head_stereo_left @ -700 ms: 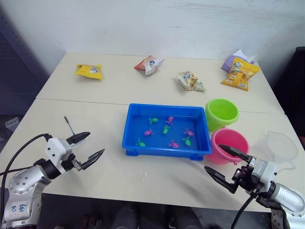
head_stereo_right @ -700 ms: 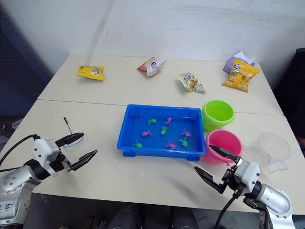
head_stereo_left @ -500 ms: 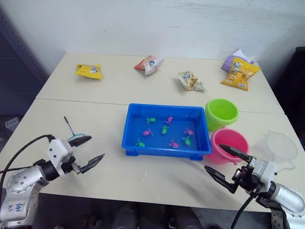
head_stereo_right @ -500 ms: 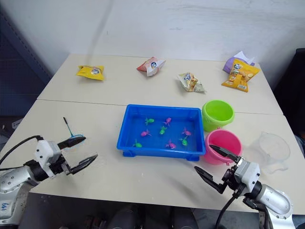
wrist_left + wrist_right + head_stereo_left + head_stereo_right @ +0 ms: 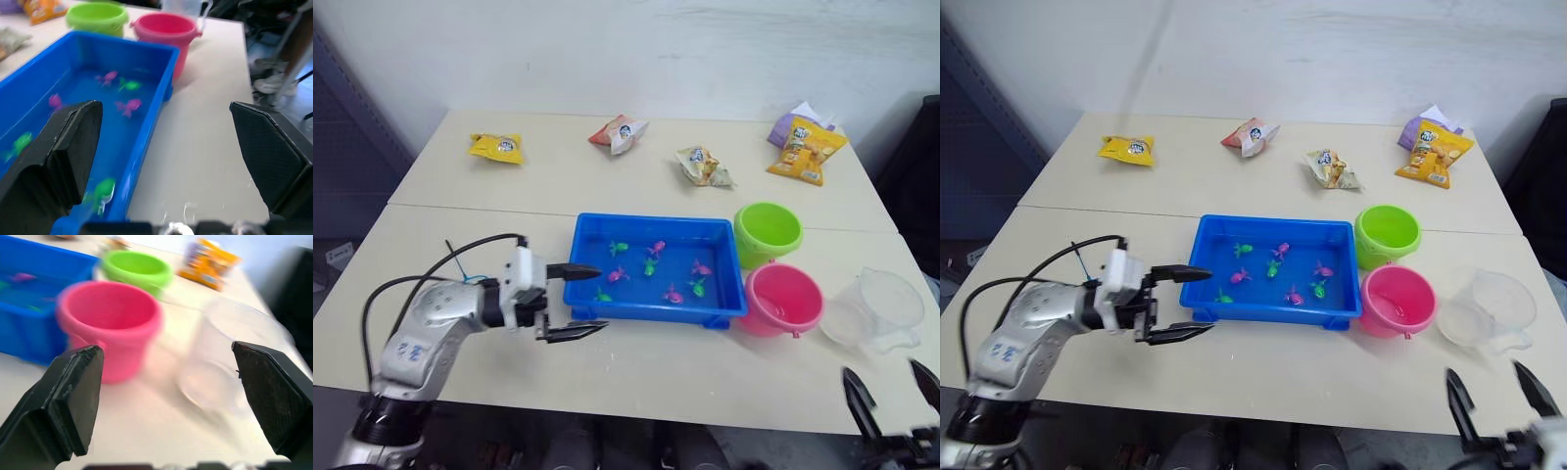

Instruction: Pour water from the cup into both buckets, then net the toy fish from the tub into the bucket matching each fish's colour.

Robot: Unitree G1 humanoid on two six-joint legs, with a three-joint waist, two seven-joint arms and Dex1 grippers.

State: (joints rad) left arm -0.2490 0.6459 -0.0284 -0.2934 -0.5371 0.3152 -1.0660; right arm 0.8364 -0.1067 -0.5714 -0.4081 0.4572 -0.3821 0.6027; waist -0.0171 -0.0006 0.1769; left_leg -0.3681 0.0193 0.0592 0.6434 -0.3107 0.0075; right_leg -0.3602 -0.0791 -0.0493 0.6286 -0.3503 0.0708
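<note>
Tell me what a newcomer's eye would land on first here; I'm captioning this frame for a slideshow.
The bright blue rectangular plastic tub at the table's centre, with tiny pink and green toy fish in it. Beside it on the robot's right stand a lime green plastic bucket and a pink plastic bucket. The left gripper hangs open at the tub's near left corner.

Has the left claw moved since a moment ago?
Yes. The left claw, open, has swung toward the blue tub; one fingertip now sits over the tub's near left corner, where before it hung well to the tub's left, near the net.
</note>
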